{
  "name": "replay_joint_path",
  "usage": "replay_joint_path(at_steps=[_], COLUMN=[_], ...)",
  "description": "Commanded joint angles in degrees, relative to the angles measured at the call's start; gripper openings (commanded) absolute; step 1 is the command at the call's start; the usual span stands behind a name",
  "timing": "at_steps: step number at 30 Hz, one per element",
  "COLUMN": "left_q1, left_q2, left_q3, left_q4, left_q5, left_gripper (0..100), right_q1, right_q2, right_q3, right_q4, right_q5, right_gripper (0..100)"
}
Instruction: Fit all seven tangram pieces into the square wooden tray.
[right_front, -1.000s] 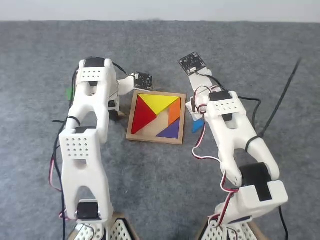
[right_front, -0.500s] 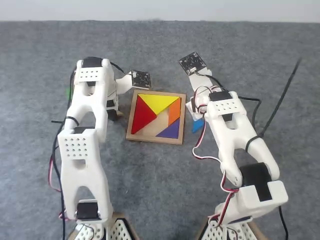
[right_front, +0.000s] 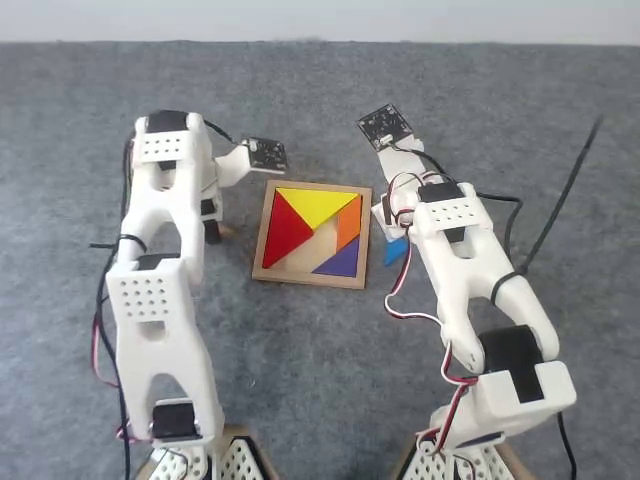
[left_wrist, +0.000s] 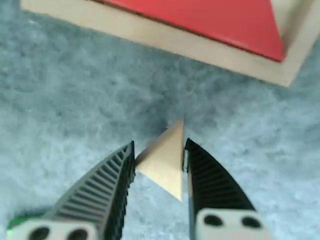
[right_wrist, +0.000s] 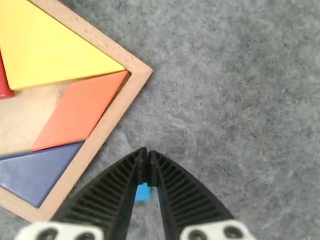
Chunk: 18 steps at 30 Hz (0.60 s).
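Surface: grey, felt-like counter (right_front: 520, 110) seen from above, with two white arms side by side on it.
Tray: we see the square wooden tray (right_front: 311, 278) lying flat between the arms. It holds a red triangle (right_front: 285, 230), a yellow triangle (right_front: 316, 205), an orange parallelogram (right_front: 349, 227) and a purple triangle (right_front: 344, 262). Bare wood shows in its middle.
Left fingers: the left gripper (left_wrist: 159, 144) has its fingers clamped on either side of a plain wooden triangle (left_wrist: 165, 162), near the tray's rim on the red triangle's side.
Right fingers: the right gripper (right_wrist: 146, 152) has its fingers pressed together at the tips, just beside the tray's rim by the purple triangle.
Hard to make out: a blue piece (right_wrist: 143, 192) peeks through the slit behind those tips, and it lies underneath, not pinched. We cannot tell whether the wooden triangle is lifted or touches the counter.
View differences: from above, each arm mostly covers its own fingers. The blue piece pokes out from under the right arm beside the tray, its outline cut off. Each wrist view cuts the tray down to one side.
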Motion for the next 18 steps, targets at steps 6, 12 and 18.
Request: replay_joint_path(at_steps=[6,12,18], left_q1=[2.46,9.32,16.88], left_q2=[-7.82,-17.67,-35.16], left_q3=[-0.84,11.74,32.4], left_q4=[4.75,4.57,-5.63], left_q5=[7.56,13.8,24.62], left_gripper=[14,14,14], right_q1=[-0.13,1.19,5.32], right_q2=[-1.36,-4.97,-10.33], right_q3=[-0.62,0.26,2.37], right_q4=[0.4,1.1,0.66], right_q5=[0.62,0.18,-1.67], right_gripper=[0.7,0.7,0.7])
